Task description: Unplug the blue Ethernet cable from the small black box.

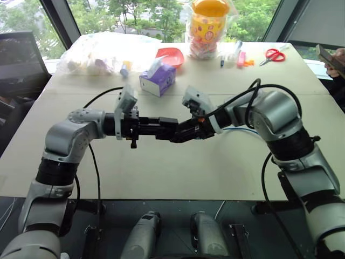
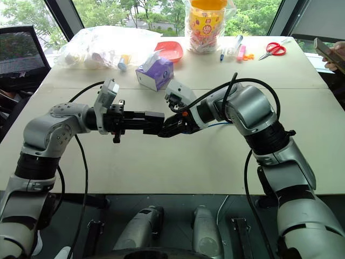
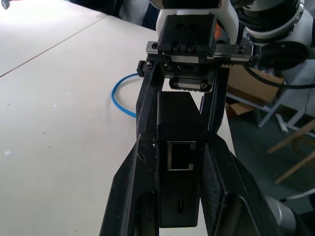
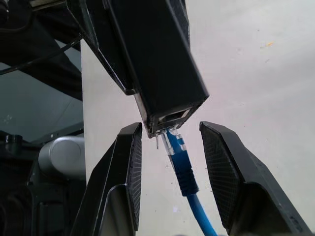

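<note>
Right wrist view: above the table (image 1: 161,172), the left gripper (image 3: 179,147) clamps the small black box (image 4: 157,64), while the right gripper (image 4: 170,162) holds its fingers apart around the blue Ethernet cable (image 4: 184,172), its clear plug (image 4: 172,140) seated in the box's port.

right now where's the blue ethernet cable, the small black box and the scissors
blue Ethernet cable (image 4: 186,174), right wrist view, plug boot
small black box (image 3: 179,147), left wrist view, port face
scissors (image 1: 275,54), left eye view, red handles
</note>
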Controlling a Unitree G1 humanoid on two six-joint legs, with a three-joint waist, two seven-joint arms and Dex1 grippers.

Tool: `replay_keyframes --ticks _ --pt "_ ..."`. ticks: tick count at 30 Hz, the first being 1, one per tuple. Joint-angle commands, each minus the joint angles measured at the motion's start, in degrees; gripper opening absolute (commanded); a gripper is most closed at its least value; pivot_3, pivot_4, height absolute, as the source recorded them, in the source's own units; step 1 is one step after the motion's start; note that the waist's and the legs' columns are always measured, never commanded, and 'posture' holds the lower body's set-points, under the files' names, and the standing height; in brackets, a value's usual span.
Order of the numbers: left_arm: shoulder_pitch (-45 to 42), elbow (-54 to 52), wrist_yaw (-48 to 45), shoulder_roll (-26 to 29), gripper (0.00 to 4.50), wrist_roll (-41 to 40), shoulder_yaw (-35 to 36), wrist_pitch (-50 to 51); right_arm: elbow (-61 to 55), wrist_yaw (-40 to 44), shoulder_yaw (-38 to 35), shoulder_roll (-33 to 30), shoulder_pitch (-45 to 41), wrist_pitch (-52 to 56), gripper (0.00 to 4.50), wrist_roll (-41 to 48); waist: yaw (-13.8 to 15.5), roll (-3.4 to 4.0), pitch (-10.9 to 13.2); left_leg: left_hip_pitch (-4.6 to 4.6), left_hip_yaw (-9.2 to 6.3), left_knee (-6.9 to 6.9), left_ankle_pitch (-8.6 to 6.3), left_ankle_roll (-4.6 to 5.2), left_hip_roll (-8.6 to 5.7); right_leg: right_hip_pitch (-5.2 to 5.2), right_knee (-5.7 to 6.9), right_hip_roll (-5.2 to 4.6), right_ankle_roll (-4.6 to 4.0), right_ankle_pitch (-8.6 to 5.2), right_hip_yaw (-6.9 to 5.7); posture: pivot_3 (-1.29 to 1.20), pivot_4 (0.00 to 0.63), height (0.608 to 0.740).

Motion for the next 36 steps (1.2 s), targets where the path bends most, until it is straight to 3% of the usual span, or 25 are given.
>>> replay_keyframes --ticks 1,9,12,14,22,27,31,35,36 --pt "0.10 -2.15 -0.47 0.36 0.47 -0.21 0.39 -0.95 -0.41 1.81 0.69 -1.10 -2.23 -1.73 1.91 -0.58 0.00 0.00 0.00 0.00 0.00 0.00 0.00 0.00 0.00 0.00 0.00 0.00 0.00 0.00 0.00 0.00 0.150 0.740" --pt "0.08 -2.13 -0.43 0.38 0.47 -0.29 0.48 -0.97 -1.66 4.96 3.92 -3.24 -1.99 -4.59 1.91 -2.38 0.00 0.00 0.00 0.00 0.00 0.00 0.00 0.00 0.00 0.00 0.00 0.00 0.00 0.00 0.00 0.00 0.150 0.740" --pt "0.21 -2.34 -0.59 0.44 0.47 -0.31 0.40 -1.07 -1.53 5.53 4.25 -3.24 -2.19 -5.04 1.04 -2.84 -0.06 0.00 0.00 0.00 0.00 0.00 0.00 0.00 0.01 -0.01 0.00 0.01 0.00 0.00 0.00 0.00 0.150 0.740" --pt "0.23 -2.41 -0.59 0.42 0.47 -0.33 0.40 -1.05 -1.43 5.80 4.36 -3.18 -2.34 -5.13 0.08 -3.07 -0.04 0.00 0.00 0.00 0.00 0.00 0.00 0.00 0.01 -0.01 0.00 0.01 0.01 0.00 0.00 0.00 0.150 0.740" --pt "0.83 -3.29 -0.49 0.26 0.47 -0.43 0.15 -1.02 -1.08 7.19 5.14 -2.80 -3.38 -5.38 0.02 -4.17 -0.02 0.00 0.00 0.00 0.00 0.00 0.00 0.00 0.00 -0.01 0.00 0.01 0.00 0.00 0.00 0.00 0.150 0.740" --pt "1.24 -3.62 -0.35 0.39 0.47 -0.42 0.32 -0.99 -1.97 6.97 6.12 -3.47 -1.28 -13.57 0.02 -8.49 -0.02 0.00 0.00 0.00 0.00 0.00 0.00 0.00 0.01 -0.01 0.00 0.01 0.01 0.00 0.00 0.00 0.150 0.740" --pt "1.38 -3.71 -0.21 0.40 0.47 -0.37 0.38 -1.15 -2.97 8.23 5.95 -3.99 -0.21 -14.44 1.48 -8.52 0.02 0.00 0.00 0.00 0.00 0.00 0.00 0.00 0.00 -0.01 0.00 0.00 0.01 0.00 0.00 0.00 0.150 0.740" --pt "1.42 -3.73 -0.24 0.37 0.47 -0.37 0.37 -1.09 -1.88 7.62 6.12 -3.62 -0.74 -12.83 3.42 -9.28 0.02 0.00 0.00 0.00 0.00 0.00 0.00 0.00 0.00 -0.01 0.00 0.00 0.01 0.00 0.00 0.00 0.150 0.740" --pt "1.43 -3.74 -0.28 0.40 0.47 -0.38 0.34 -1.06 -1.69 7.60 6.19 -3.60 -0.86 -12.60 3.42 -9.44 0.02 0.00 0.00 0.00 0.00 0.00 0.00 0.00 0.01 -0.01 0.00 0.00 0.01 0.00 0.00 0.00 0.150 0.740"
